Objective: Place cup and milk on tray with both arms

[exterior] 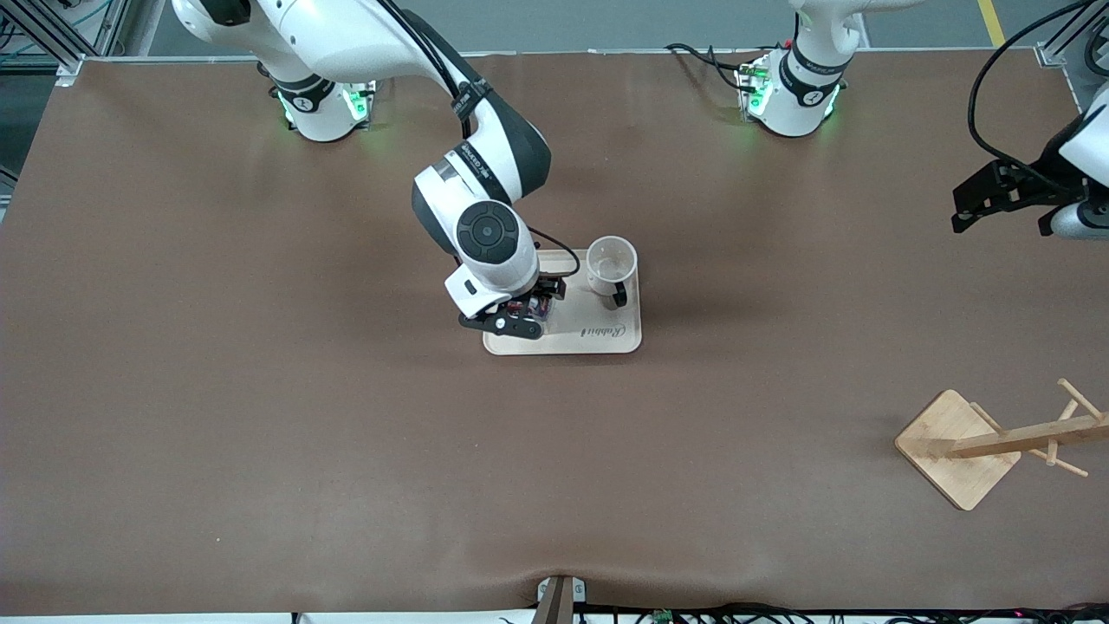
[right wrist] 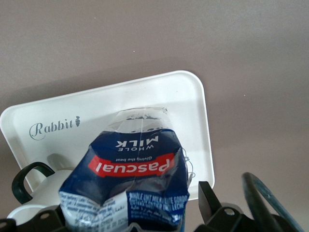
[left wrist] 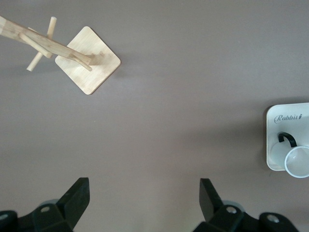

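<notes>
The cream tray [exterior: 598,334] lies mid-table. The white cup [exterior: 611,264] with a black handle stands upright on its end toward the left arm. My right gripper [exterior: 522,317] is low over the tray's other end, its fingers open on either side of the dark-blue milk carton [exterior: 539,305]. In the right wrist view the carton [right wrist: 130,164] stands between the fingers of the right gripper [right wrist: 130,205], with a gap at the visible finger [right wrist: 208,198]; its base rests on the tray [right wrist: 188,101], beside the cup [right wrist: 34,205]. My left gripper [exterior: 975,204] is open and empty, raised over the table's left-arm end.
A wooden mug rack [exterior: 996,442] on a square base stands near the front camera at the left arm's end; it also shows in the left wrist view [left wrist: 87,65]. That view also shows the left gripper [left wrist: 143,193], the tray [left wrist: 285,125] and the cup [left wrist: 298,162]. Brown table surface lies all around the tray.
</notes>
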Controlling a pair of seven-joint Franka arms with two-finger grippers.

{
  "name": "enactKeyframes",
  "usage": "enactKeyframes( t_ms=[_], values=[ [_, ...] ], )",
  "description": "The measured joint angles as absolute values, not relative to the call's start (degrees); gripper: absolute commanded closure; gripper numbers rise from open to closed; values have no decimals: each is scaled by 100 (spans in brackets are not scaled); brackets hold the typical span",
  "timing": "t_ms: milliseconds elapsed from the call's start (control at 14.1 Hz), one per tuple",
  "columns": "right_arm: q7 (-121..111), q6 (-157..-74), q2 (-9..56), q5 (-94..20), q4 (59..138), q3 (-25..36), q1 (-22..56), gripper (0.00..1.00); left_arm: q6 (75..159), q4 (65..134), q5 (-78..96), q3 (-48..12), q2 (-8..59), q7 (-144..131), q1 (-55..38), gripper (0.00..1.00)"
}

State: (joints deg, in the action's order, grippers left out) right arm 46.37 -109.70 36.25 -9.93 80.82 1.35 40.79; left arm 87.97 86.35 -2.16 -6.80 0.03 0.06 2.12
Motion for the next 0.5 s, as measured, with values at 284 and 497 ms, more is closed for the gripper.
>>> enactKeyframes(
  t_ms=[284,497],
  values=[
    [4637,-10970,3625,-993,8055,135,4079,0,8797,8678,-215,-645,-20,-12,172,0],
    [4637,-10970,3625,-992,8031,135,4079,0,8797,8733,-215,-624,-11,-12,172,0]
  ],
)
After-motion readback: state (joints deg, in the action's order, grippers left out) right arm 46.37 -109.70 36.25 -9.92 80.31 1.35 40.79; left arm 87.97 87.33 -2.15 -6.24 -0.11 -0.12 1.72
